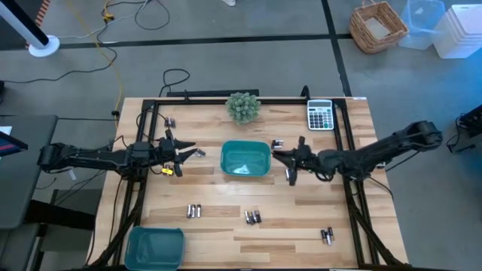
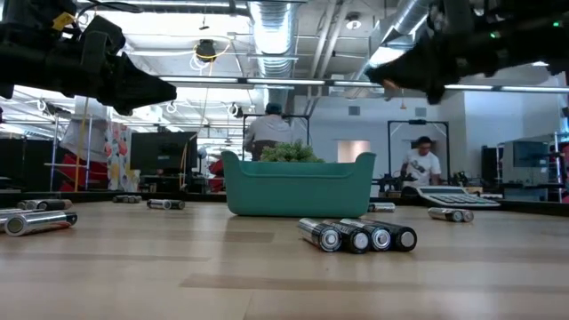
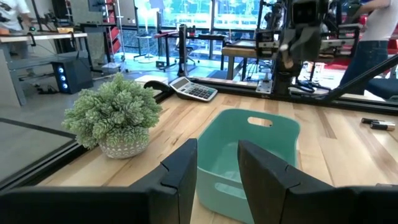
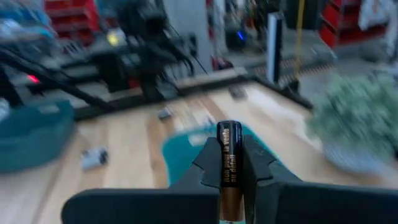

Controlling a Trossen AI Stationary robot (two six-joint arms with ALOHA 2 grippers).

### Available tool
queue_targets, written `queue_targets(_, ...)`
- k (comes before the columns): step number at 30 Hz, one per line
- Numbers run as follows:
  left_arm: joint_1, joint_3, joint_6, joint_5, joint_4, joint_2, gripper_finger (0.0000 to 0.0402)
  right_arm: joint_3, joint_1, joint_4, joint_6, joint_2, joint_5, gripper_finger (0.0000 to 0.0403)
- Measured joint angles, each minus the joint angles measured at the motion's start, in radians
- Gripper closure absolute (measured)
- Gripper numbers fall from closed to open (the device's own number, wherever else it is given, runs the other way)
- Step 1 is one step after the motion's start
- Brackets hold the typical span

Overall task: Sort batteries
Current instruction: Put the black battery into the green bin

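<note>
Clamped upright between the right gripper's (image 4: pixel 231 180) fingers is a single battery (image 4: pixel 229 163), black at the upper end and coppery lower down, with small gold lettering along its side that reads "Non pour la vente au détail". Beyond that pinch lies the centre teal tray (image 1: pixel 245 159), with the claw raised just beside its right edge. Across the tray, the left gripper (image 1: pixel 193 153) hangs above the wood with its fingers (image 3: pixel 181 171) parted a little and nothing between them. Loose batteries (image 2: pixel 357 236) lie in small clusters on the table (image 1: pixel 301 218): dark cylinders with silvery ends, four side by side in front of the tray. A small potted plant (image 1: pixel 243 106) and a grey calculator (image 1: pixel 320 115) sit at the far edge; a second teal tray (image 1: pixel 154 248) rests at the near left corner.
</note>
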Motion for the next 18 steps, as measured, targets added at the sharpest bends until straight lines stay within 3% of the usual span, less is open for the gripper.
queue_targets(9,0.000,0.000,-0.004,0.000,0.002,0.000,0.0289,0.169,-0.053,0.079,-0.092,0.230,-0.108,0.0376)
queue_targets(13,0.000,0.000,-0.012,0.000,0.004,0.000,0.0289,0.220,-0.059,0.081,-0.129,0.259,-0.114,0.0365)
queue_targets(18,0.000,0.000,-0.012,0.000,0.005,0.000,0.0289,0.241,-0.072,0.079,-0.123,0.263,-0.135,0.0323)
